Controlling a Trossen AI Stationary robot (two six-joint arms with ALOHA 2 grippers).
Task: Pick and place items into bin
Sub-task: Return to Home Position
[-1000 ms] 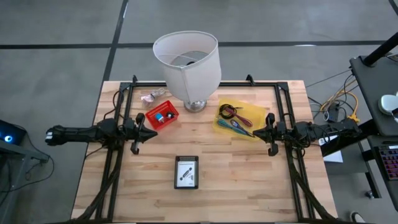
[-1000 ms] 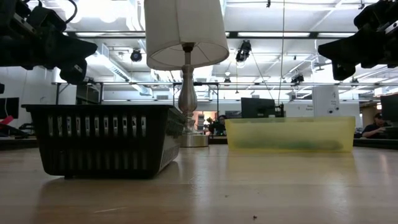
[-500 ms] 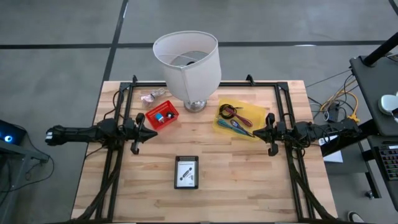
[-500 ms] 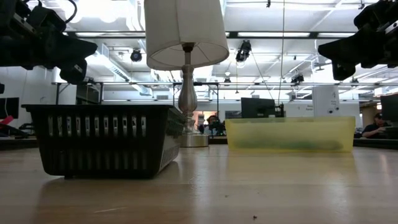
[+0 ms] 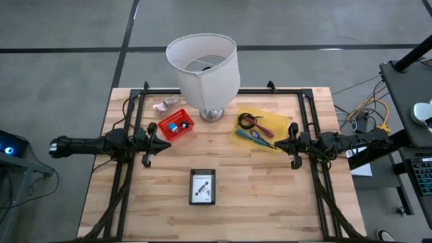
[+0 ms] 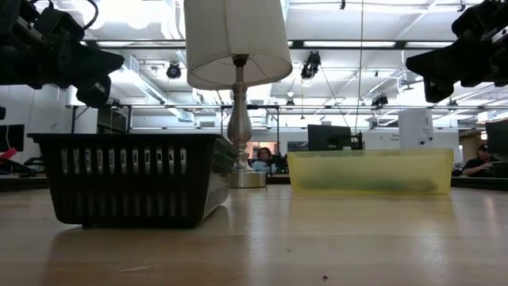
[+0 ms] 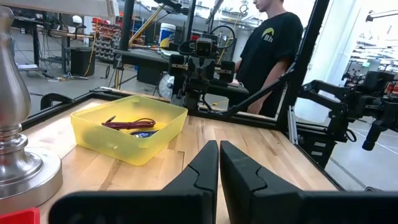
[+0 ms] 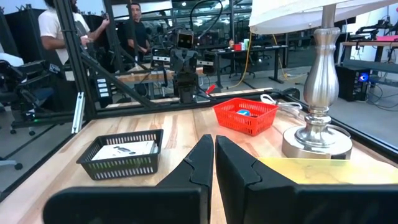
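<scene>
A yellow bin [image 5: 258, 128] on the table's right far part holds a dark red coiled cable [image 5: 248, 121] and teal and blue-purple bundled cables; it also shows in the left wrist view [image 7: 129, 127]. A red basket [image 5: 176, 126] holds small blue and white pieces. A black basket [image 5: 202, 187] near the middle holds a white printed card. My left gripper [image 5: 167, 144] hovers shut beside the red basket. My right gripper [image 5: 277, 144] hovers shut beside the yellow bin. Both grippers hold nothing.
A lamp with a large white shade [image 5: 204, 67] stands on its metal base [image 5: 212, 114] at the far middle. A bundled white cord [image 5: 165, 104] lies far left. A black frame [image 5: 223, 91] runs along the table's edges. People stand in the room beyond.
</scene>
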